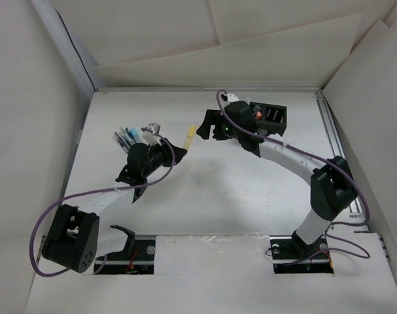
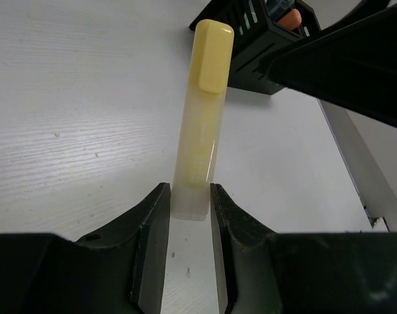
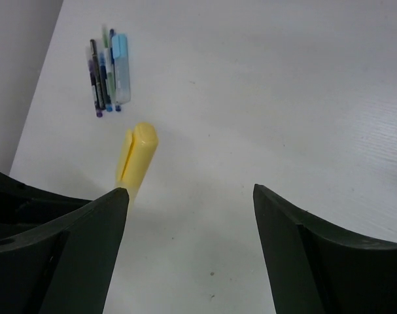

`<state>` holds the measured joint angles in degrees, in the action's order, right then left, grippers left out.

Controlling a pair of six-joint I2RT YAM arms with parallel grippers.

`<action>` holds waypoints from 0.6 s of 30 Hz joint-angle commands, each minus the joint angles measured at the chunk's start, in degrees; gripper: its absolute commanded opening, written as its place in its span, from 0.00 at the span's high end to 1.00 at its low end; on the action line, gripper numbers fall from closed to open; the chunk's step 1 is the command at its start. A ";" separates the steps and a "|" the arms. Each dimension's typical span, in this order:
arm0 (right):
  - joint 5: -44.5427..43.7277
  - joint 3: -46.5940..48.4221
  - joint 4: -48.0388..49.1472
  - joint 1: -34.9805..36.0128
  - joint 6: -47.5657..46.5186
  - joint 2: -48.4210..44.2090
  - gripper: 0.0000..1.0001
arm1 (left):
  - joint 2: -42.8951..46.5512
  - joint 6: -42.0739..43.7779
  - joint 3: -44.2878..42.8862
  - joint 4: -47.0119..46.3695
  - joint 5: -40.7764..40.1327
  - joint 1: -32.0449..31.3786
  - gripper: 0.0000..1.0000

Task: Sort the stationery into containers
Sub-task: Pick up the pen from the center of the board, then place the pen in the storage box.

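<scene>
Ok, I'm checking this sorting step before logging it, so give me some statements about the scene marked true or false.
1. The left end effector grips the yellow highlighter. True.
2. The right end effector is shut on a pen. False: its jaws stand wide open and hold nothing.
3. A cluster of pens lies on the table. True.
4. The yellow highlighter sits inside the black organizer. False: it is outside the organizer, in the left end effector.
</scene>
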<state>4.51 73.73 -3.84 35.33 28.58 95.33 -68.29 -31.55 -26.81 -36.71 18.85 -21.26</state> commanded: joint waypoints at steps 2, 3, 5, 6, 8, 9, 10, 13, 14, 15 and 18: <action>8.20 2.91 3.22 1.05 0.78 1.97 0.17 | 1.14 -0.35 0.97 -6.35 4.35 -0.01 1.00; 9.45 3.52 4.70 1.05 0.26 2.66 0.17 | 0.45 -0.35 0.97 -6.36 4.96 -0.01 1.00; 10.16 3.52 4.71 1.67 0.25 3.20 0.17 | -0.26 -0.88 0.97 -7.49 5.66 -0.01 1.00; 10.16 4.13 4.71 2.37 -0.36 3.20 0.17 | -0.87 -0.88 0.97 -7.50 6.19 -0.01 1.00; 10.16 4.14 5.32 2.37 -0.37 3.81 0.17 | -0.88 -0.88 0.97 -7.50 6.72 -0.01 1.00; 10.16 4.14 5.33 2.37 -0.37 4.33 0.18 | -0.88 -0.88 0.97 -8.02 6.72 -0.01 1.00; 10.16 4.14 5.33 2.37 -0.37 4.95 0.18 | -0.88 -0.88 0.97 -8.03 6.72 -0.01 1.00; 11.56 4.14 7.69 1.76 0.86 5.57 0.27 | -2.01 -0.88 0.97 -8.64 7.78 -0.01 1.00; 12.27 4.14 8.23 1.76 1.39 6.27 0.32 | -2.02 -1.40 0.97 -9.25 8.56 -0.01 1.00; 12.88 4.75 8.23 1.76 1.39 7.06 0.35 | -2.72 -1.41 0.97 -9.26 8.57 -0.01 1.00; 13.94 5.37 8.76 1.23 1.92 7.85 0.51 | -3.34 -1.41 0.44 -9.26 9.19 -0.01 1.00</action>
<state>16.01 76.34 0.89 37.10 29.58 102.59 -71.26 -32.62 -26.22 -41.98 25.74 -21.28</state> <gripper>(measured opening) 0.517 0.234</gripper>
